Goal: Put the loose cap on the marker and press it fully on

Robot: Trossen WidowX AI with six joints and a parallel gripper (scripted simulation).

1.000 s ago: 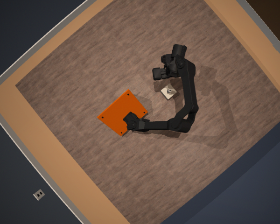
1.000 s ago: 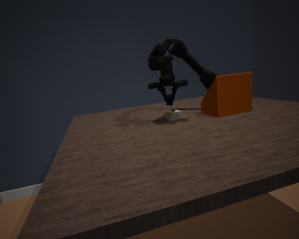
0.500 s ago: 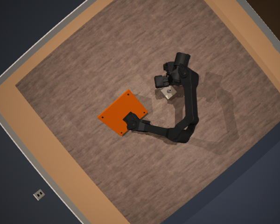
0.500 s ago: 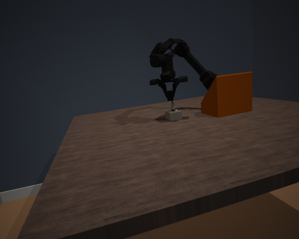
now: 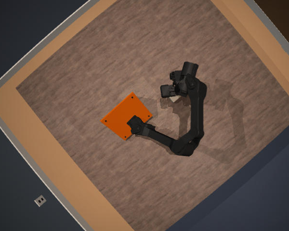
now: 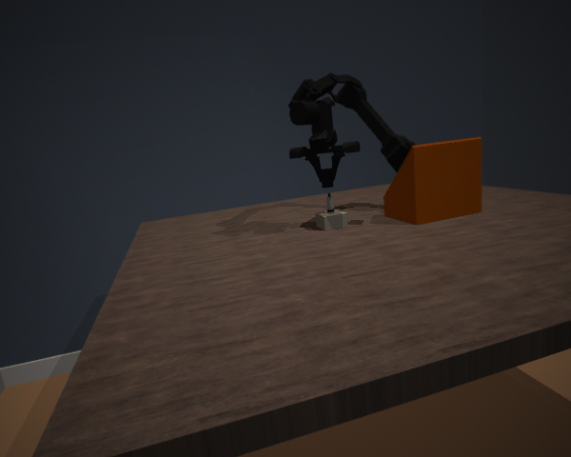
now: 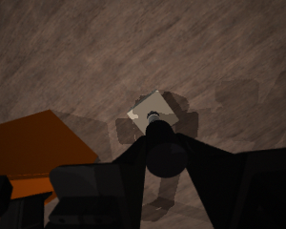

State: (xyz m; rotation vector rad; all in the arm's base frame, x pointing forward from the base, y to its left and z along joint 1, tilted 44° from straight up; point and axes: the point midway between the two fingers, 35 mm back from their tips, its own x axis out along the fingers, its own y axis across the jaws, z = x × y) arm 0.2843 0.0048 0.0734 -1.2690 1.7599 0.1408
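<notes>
The pale holder block (image 5: 174, 99) (image 6: 331, 221) (image 7: 161, 103) stands on the table, partly under the arm in the top view. The marker (image 6: 330, 203) (image 7: 153, 116) stands upright in it, with a grey-white body and a thin dark tip. My gripper (image 6: 327, 177) (image 7: 160, 138) points down and is shut on the dark cap (image 6: 327, 184) (image 7: 167, 160). The cap is upright, just above the marker's tip, with a small gap between them in the exterior view. In the wrist view the cap partly covers the marker and block.
The orange mounting block (image 5: 117, 116) (image 6: 445, 182) (image 7: 33, 143) stands beside the holder, with the arm's base fixed to it. The arm (image 5: 197, 114) (image 6: 374, 116) bends up and over to the holder. Arm shadows lie across the wooden table (image 5: 89, 74) (image 6: 276, 295).
</notes>
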